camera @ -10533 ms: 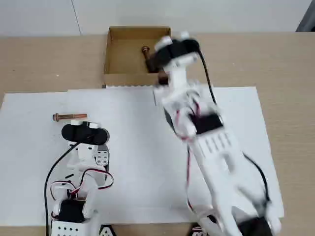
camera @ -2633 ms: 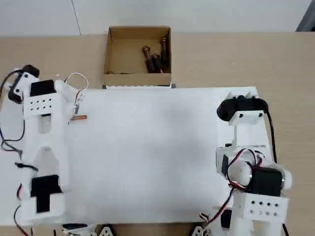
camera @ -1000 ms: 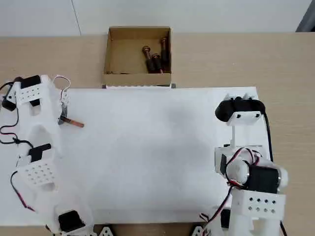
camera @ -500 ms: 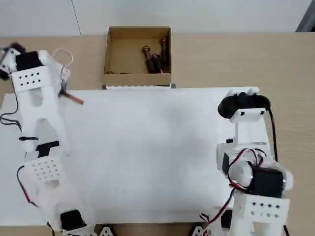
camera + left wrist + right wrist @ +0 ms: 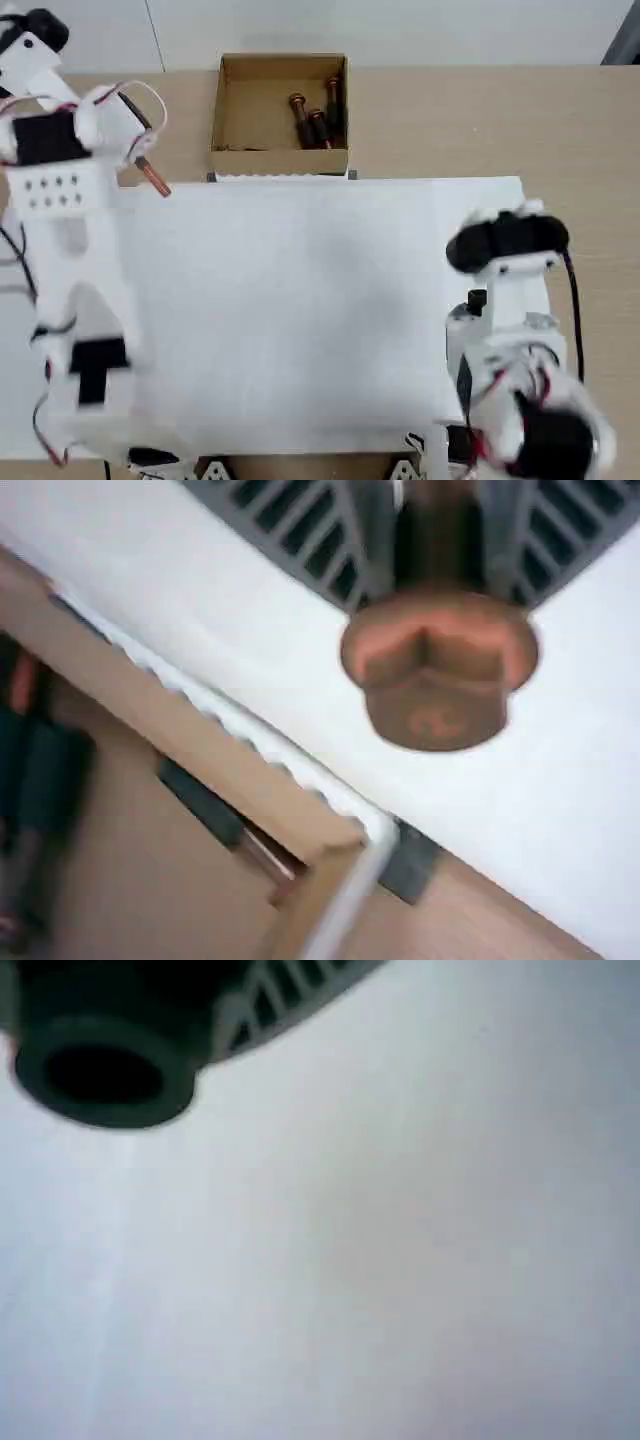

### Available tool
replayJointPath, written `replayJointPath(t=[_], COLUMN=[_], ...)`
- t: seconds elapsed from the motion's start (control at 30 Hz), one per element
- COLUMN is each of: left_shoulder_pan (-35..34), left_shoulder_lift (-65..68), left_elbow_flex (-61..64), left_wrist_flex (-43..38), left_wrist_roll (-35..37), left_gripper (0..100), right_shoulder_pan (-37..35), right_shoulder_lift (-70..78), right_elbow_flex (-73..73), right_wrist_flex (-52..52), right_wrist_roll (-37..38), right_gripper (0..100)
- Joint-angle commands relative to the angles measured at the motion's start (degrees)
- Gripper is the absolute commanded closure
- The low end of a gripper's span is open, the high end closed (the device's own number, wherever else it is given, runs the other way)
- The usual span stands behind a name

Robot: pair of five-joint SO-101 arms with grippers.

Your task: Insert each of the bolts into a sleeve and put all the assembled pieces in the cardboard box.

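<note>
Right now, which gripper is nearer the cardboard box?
Left. The left gripper, holding a bolt, hovers left of the cardboard box; the right gripper, holding a sleeve, sits far back over the white sheet.

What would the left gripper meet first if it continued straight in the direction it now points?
Probably the white sheet, close to the cardboard box corner; it carries a bolt, and depth is unclear.

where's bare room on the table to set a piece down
The middle of the white sheet, between the left arm and right arm, is bare. So is the left half of the cardboard box; its right side holds the assembled pieces. Crowded: the sheet's side edges, under the arms.
</note>
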Motion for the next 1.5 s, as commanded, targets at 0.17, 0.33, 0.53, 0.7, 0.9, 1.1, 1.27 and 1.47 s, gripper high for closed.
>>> replayJointPath(t=[0.17,0.33,0.53,0.7,0.9,1.1,1.27,1.47], left_shoulder_pan=[4.0,3.8,4.0,4.1,7.4,12.9,16.3,20.4], left_shoulder_lift=[-26.9,-38.7,-51.9,-59.7,-68.2,-76.0,-80.2,-84.8], left_elbow_flex=[22.8,38.3,55.3,67.3,80.0,90.2,97.7,105.0], left_wrist_flex=[-2.2,-12.0,-25.7,-31.2,-38.5,-45.9,-53.2,-61.9], left_wrist_roll=[-2.4,-7.3,-9.1,-9.1,-9.1,-9.0,-8.9,-8.8], left_gripper=[100,100,100,100,100,100,100,100], right_shoulder_pan=[0.8,0.8,0.5,-2.4,-11.0,-14.3,-18.1,-28.0], right_shoulder_lift=[-5.9,-6.5,-6.5,-10.6,-27.8,-27.1,-28.8,-28.9], right_elbow_flex=[-2.5,1.9,10.8,18.5,32.6,37.0,42.5,48.2], right_wrist_flex=[0.0,-4.9,-16.0,-23.3,-27.3,-33.0,-38.7,-46.2], right_wrist_roll=[2.7,2.6,-3.7,-12.1,-12.2,-13.5,-12.8,-13.2], right_gripper=[99.5,99.5,99.5,99.5,99.5,99.5,99.5,99.5])
